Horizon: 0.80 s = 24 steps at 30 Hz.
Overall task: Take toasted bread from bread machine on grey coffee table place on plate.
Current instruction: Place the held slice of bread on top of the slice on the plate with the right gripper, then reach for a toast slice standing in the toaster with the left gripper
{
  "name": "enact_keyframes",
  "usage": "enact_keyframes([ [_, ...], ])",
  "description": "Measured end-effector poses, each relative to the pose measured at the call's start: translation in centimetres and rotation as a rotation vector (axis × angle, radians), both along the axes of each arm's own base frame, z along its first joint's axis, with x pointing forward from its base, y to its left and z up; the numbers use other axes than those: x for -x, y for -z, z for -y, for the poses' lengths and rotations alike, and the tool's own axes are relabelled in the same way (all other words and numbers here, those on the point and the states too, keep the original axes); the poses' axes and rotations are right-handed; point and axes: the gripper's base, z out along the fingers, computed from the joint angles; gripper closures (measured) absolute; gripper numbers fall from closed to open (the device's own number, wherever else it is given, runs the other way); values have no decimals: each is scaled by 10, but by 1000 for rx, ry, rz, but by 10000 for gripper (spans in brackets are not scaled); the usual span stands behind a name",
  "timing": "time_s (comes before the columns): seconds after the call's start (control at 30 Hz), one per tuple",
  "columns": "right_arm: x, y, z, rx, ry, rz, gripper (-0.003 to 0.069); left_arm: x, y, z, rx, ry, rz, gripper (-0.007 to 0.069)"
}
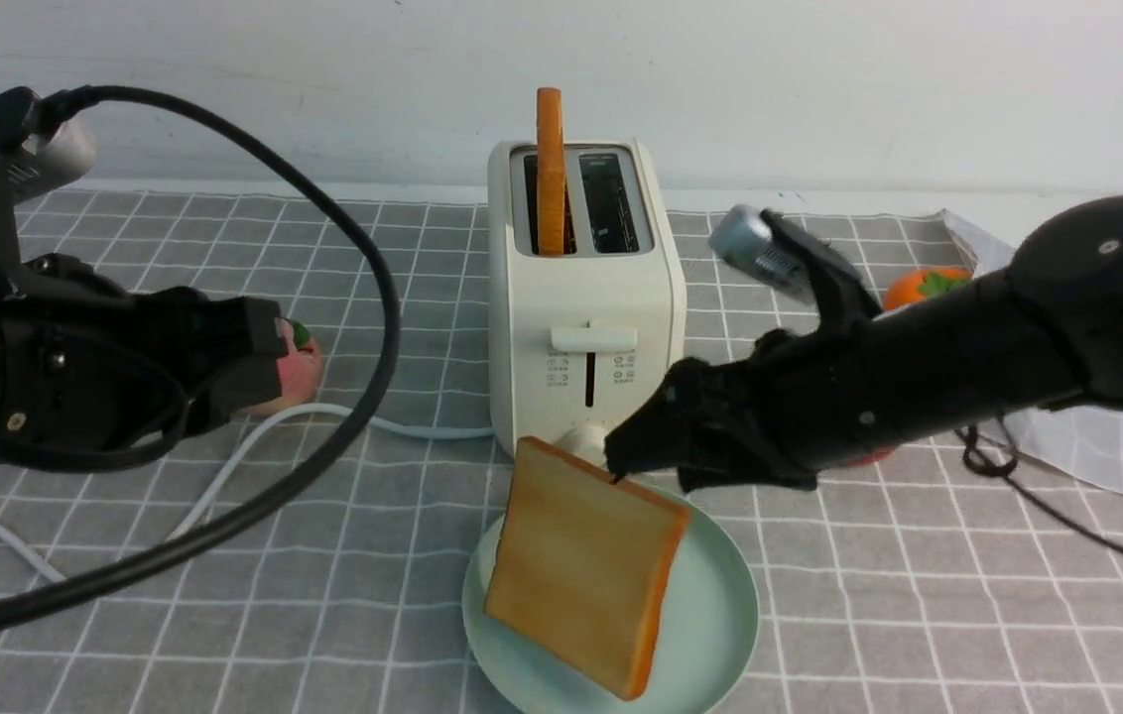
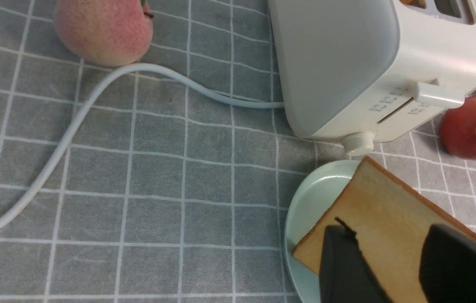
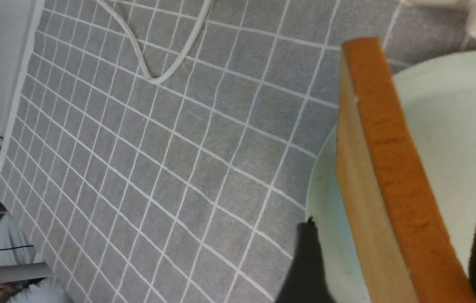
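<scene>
The cream-white bread machine [image 1: 581, 297] stands on the grey coffee table [image 1: 919, 595]. One toasted bread slice [image 1: 550, 169] stands upright in its left slot; the right slot looks empty. A second slice [image 1: 586, 565] leans tilted on the mint-green plate [image 1: 720, 615] in front of the machine. My right gripper [image 1: 621, 458] is at the slice's top corner. In the right wrist view its jaws [image 3: 397, 227] stand apart on either side of the slice's crust edge [image 3: 389, 168], with gaps on both sides. My left gripper [image 1: 259, 357] is open and empty, left of the machine; its fingers [image 2: 347, 269] show spread.
A peach [image 1: 299, 372] lies by the left gripper. The white cord [image 1: 254, 446] runs left from the machine. A red apple [image 2: 471, 126] and an orange fruit [image 1: 924, 286] sit right of the machine. A pale checked sheet [image 1: 1097, 446] lies at the far right.
</scene>
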Motion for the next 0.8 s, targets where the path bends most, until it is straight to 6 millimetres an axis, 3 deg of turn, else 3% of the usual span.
enact_keyframes([
  [0.07, 3, -31, 16, 12, -3, 96, 45, -1, -7, -1, -27, 3, 16, 286],
  [0.13, 9, -62, 31, 27, -9, 191, 24, -3, -20, -2, -57, 7, 45, 209],
  [0.23, 30, -106, 48, 34, -34, 304, 36, -12, -45, 0, -99, 38, 125, 57],
  [0.3, 38, -116, 52, 31, -48, 327, 50, -16, -50, 2, -110, 58, 144, 22],
  [0.33, 52, -127, 56, 29, -83, 342, 82, -25, -55, 7, -137, 101, 180, -14],
  [0.43, 80, -140, 60, 51, -196, 365, 165, -52, -58, 22, -204, 200, 236, -29],
  [0.57, 101, -152, 64, 54, -230, 412, 242, -83, -59, 47, -203, 266, 218, 0],
  [0.8, 130, -164, 88, 198, -27, 396, 281, -127, -72, 117, -176, 312, 211, 23],
])
